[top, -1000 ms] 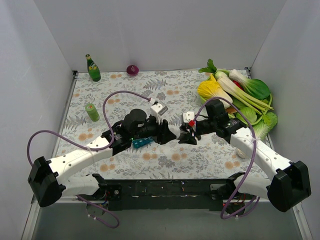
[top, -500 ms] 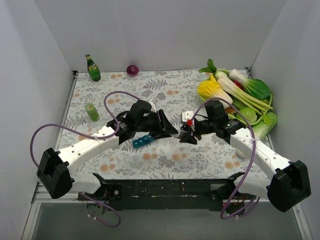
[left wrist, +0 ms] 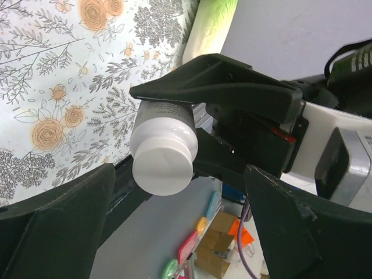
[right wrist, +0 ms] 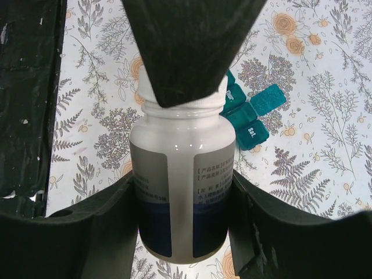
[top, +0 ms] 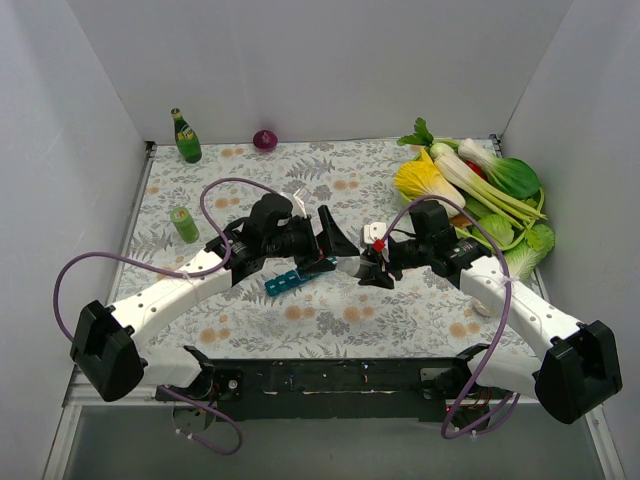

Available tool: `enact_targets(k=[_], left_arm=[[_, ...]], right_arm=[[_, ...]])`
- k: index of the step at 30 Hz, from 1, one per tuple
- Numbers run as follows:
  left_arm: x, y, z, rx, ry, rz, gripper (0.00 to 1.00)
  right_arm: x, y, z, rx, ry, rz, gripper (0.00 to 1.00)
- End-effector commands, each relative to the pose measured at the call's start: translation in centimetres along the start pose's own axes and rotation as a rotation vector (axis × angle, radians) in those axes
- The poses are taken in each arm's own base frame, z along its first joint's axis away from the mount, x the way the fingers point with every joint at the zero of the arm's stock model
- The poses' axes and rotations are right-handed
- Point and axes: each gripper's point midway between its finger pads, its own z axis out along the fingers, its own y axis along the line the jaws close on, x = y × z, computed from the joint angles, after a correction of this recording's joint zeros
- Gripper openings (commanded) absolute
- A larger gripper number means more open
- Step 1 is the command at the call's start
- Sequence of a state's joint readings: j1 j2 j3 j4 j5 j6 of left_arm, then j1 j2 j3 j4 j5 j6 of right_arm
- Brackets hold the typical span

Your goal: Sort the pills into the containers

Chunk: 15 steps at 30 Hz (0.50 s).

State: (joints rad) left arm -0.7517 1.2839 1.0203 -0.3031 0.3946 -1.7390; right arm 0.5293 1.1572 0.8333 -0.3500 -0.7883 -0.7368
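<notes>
From above: shows organiser (top: 287, 281) flat near desk (top: 400, 310) centre, just beside both end effectors; right end effector (top: 365, 262) gripping a white bottle (top: 347, 266), left end effector (top: 335, 245) spread open at its cap.

Left wrist: shows fingers (left wrist: 64, 215) wide apart, cap (left wrist: 163, 160) ahead between them.

Right wrist: shows fingers (right wrist: 99, 226) pressed on both bottle (right wrist: 181, 174) sides, organiser (right wrist: 250, 113) on the desk just beyond.

Left arm (top: 170, 293) and right arm (top: 512, 298) extend inward, wrists facing each other. Left gripper (left wrist: 177, 174): jaws wide apart. Right gripper (right wrist: 181, 197): fingers clamped on white pill bottle (right wrist: 180, 145).
</notes>
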Motion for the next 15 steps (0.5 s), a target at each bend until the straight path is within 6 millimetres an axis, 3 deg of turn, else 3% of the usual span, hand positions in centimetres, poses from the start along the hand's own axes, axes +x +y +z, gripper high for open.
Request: enact_targets(k=[1, 4, 10, 15], left_arm=[[0.8, -1.7, -2.0, 0.112, 0.037, 0.122, 0.96], [0.8, -0.7, -3.1, 0.133, 0.049, 0.246, 0.98], [2.9, 1.4, -5.1, 0.235, 0.123, 0.784, 0.98], [2.9, 2.5, -6.1, 0.349, -0.042, 1.277, 0.98]], right_arm=[[-0.5, 0.3, -0.3, -0.010, -0.024, -0.006, 0.01], [-0.6, 0.5, -0.4, -0.017, -0.034, -0.007, 0.01], [-0.9, 1.1, -0.5, -0.043, -0.059, -0.013, 0.01], [-1.0, 1.4, -0.4, -0.069, -0.067, -0.013, 0.01]])
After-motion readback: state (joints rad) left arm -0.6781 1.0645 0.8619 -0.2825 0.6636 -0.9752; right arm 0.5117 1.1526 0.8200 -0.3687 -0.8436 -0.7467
